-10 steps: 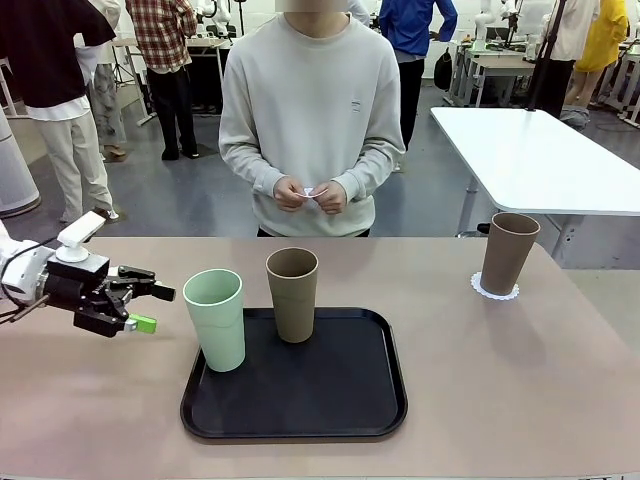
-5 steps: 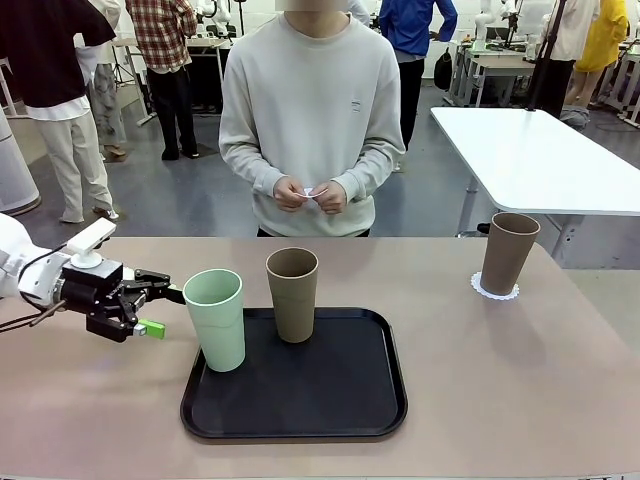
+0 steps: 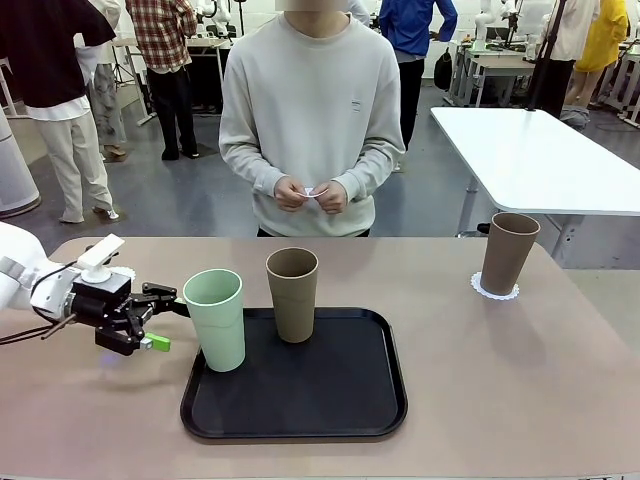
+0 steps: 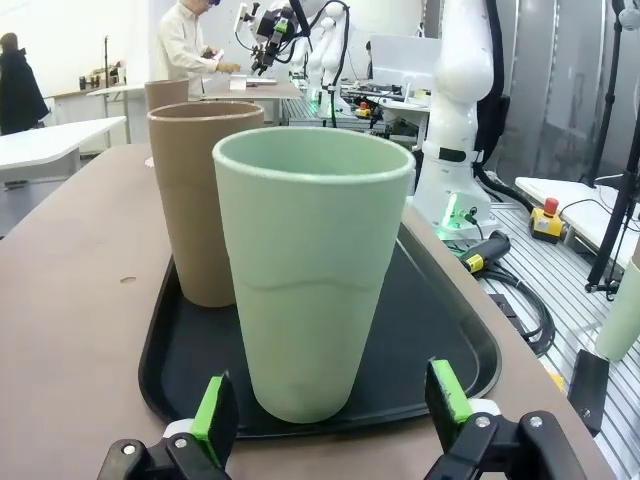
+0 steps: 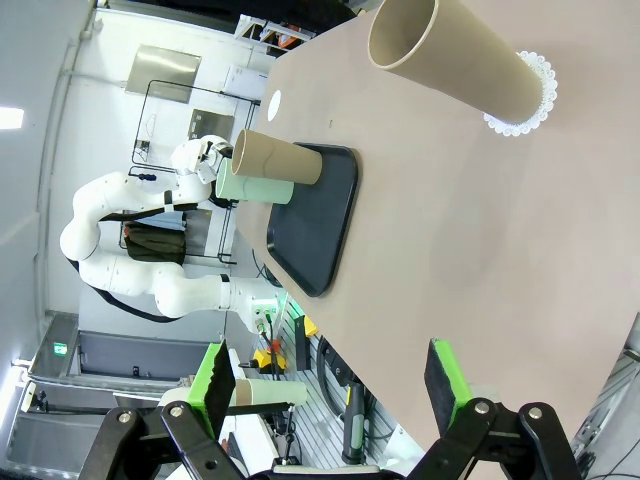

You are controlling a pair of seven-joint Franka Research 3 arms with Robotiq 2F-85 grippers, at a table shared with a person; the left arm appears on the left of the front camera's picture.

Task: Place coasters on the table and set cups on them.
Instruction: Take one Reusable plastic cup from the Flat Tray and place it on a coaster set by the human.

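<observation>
A mint green cup stands at the left edge of the black tray, with a brown cup behind it on the tray. My left gripper is open at the mint cup's left side. In the left wrist view its green pads flank the base of the mint cup without touching it. Another brown cup stands on a coaster at the table's far right. A second coaster lies on the table near the left arm. The person's hands hold a third. My right gripper hangs open, away from the table.
The person stands at the far side, hands together at the waist. A glossy white table stands behind on the right. Bare tabletop stretches between the tray and the right brown cup.
My left gripper has moved right and slightly forward, up to the mint cup. The cups, the tray and the person's hands have not moved.
</observation>
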